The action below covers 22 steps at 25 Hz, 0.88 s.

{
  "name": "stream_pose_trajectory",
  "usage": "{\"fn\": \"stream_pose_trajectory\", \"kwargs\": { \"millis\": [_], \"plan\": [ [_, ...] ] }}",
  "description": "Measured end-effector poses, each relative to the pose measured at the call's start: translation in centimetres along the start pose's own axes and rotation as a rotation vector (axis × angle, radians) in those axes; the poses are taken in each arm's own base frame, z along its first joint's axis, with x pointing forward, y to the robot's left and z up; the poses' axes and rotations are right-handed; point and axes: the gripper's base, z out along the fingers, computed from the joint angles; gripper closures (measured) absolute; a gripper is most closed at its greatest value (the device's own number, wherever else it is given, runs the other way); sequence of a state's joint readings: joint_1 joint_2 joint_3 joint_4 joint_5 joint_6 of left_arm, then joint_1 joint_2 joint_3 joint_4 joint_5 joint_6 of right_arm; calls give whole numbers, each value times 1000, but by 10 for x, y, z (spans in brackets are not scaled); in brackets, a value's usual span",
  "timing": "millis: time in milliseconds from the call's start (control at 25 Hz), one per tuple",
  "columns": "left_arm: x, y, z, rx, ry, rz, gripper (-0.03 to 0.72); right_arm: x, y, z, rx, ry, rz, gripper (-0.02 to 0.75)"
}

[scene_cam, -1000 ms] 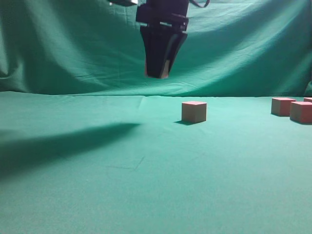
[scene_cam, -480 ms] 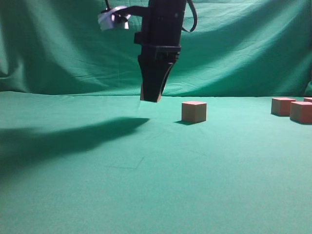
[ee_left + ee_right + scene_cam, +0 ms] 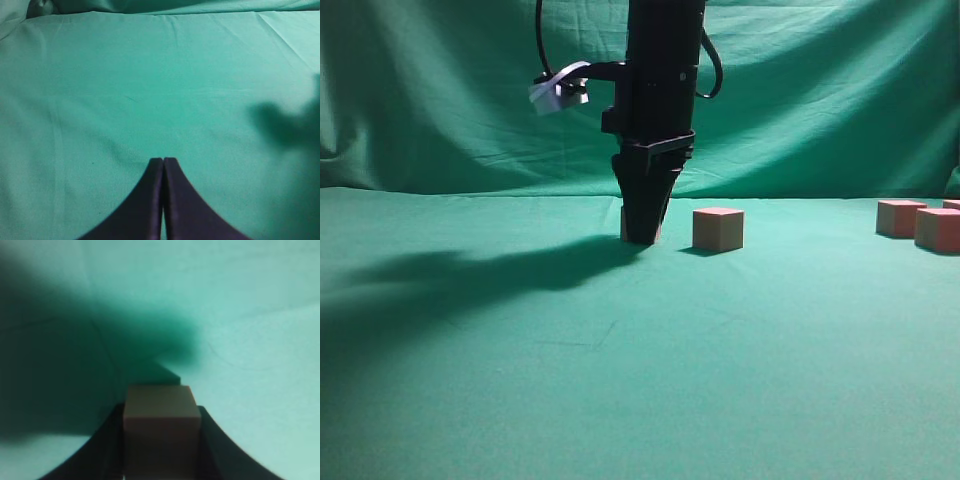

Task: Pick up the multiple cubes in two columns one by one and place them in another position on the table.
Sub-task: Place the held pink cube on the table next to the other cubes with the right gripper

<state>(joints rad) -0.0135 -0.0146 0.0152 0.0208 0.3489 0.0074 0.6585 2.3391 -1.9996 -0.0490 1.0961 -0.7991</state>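
Exterior view: the held cube point(image 3: 624, 224) is almost fully hidden behind the right gripper point(image 3: 642, 236); only a thin sliver shows at its 9 o'clock side. Contact with the table point(image 3: 620, 380) cannot be determined. A far cube point(image 3: 953, 205) at 3 o'clock is cut by the frame edge. Right wrist view: cube and fingers point(image 3: 220, 455) are blurred, cropped at 6 o'clock.

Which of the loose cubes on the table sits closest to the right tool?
The lone salmon-pink matte cube just right of the right tool, which grips another cube. The other loose cubes cluster far off at the right edge.
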Motion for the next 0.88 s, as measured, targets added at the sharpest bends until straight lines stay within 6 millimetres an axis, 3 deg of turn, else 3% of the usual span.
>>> {"fn": "stream_pose_trajectory", "kwargs": {
  "millis": [880],
  "plan": [
    [0,0,0,0,0,0,688,5,-3,0,35,59,-9,473]
  ]
}}
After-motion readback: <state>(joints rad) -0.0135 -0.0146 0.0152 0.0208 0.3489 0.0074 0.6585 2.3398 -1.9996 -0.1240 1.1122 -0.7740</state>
